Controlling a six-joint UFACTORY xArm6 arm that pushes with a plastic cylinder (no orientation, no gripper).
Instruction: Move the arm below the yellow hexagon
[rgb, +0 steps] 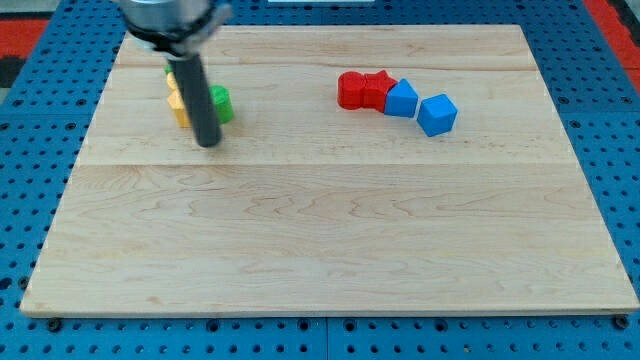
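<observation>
Yellow hexagon (177, 106) beside rod, my tip (208, 144) just below

Lab bench: blue pegboard (30, 200), wooden board (330, 230)

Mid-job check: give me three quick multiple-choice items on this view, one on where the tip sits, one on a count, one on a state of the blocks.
1. Where is my tip relative to the yellow blocks?
A. At their lower right edge
B. Far off at the view's right
C. At the board's bottom edge

2. How many blue blocks show?
A. One
B. Two
C. Four

3. How do the two red blocks lie?
A. Far apart
B. Stacked
C. Side by side, touching

Answers:
1. A, my tip ends just below and right of the yellow blocks, by the green block.
2. B, one blue block lies next to another.
3. C, the red block meets the second red one on the board.
</observation>
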